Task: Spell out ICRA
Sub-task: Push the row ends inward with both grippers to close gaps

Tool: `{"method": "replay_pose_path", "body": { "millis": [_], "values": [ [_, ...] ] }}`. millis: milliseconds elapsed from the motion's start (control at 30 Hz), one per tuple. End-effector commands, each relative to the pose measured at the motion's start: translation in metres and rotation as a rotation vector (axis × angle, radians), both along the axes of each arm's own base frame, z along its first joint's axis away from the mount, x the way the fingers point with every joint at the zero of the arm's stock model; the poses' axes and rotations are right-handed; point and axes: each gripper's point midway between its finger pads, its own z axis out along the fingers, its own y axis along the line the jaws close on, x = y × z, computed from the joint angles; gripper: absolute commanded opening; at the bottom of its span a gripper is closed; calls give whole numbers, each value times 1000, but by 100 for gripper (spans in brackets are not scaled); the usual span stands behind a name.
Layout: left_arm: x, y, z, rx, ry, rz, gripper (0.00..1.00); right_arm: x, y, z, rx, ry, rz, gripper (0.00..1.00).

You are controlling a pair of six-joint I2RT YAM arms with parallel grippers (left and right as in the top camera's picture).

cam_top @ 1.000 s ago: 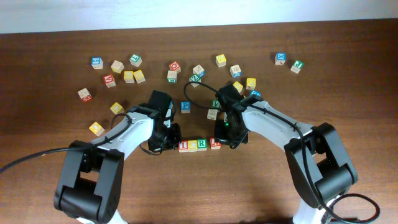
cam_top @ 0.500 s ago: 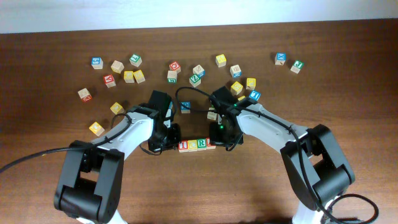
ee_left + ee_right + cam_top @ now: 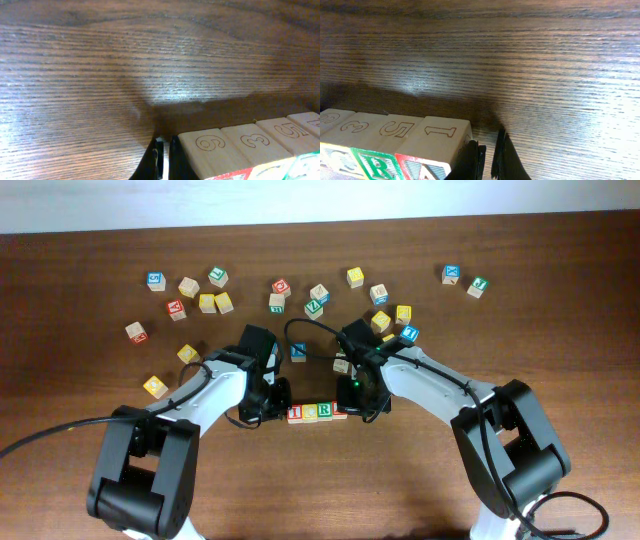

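Table: brown wood with dark lines in it, and it shows in every view.
Left arm: white and black. It reaches in from the near edge to the left end of the row.
Right arm: white and black. It reaches in to the right end of the row.
Loose blocks: many small wooden letter blocks lie spread over the far half of the table, well apart from the row.
ICRA row: four blocks sit side by side, touching, in a line between the two grippers.
Left gripper: low on the table with its fingers together, holding nothing. It is just beside the I cube.
Right gripper: low on the table with its fingers together, holding nothing. It is right against the A cube.
I cube: red letter, at the left end.
C cube: second in the row.
R cube: green letter, third.
A cube: red letter, at the right end, with a 1 on its far side.
Blue-letter block: sits alone, behind the row.
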Motion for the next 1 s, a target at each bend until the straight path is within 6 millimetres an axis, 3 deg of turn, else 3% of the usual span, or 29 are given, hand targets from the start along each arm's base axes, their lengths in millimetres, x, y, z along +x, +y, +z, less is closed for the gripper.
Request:
{"method": "replay_pose_path", "body": {
  "millis": [0,800,967],
  "values": [
    [-7,-3,-12,-6,32,-26,0,-7,4,-5,7,35,-3,4],
    [-10,-2,-12,-2,43,-25,0,-3,2,-6,-4,13,0,4],
    [-12,14,-16,93,47,-18,0,-2,-10,-9,-71,1,-7,4]
  ]
}}
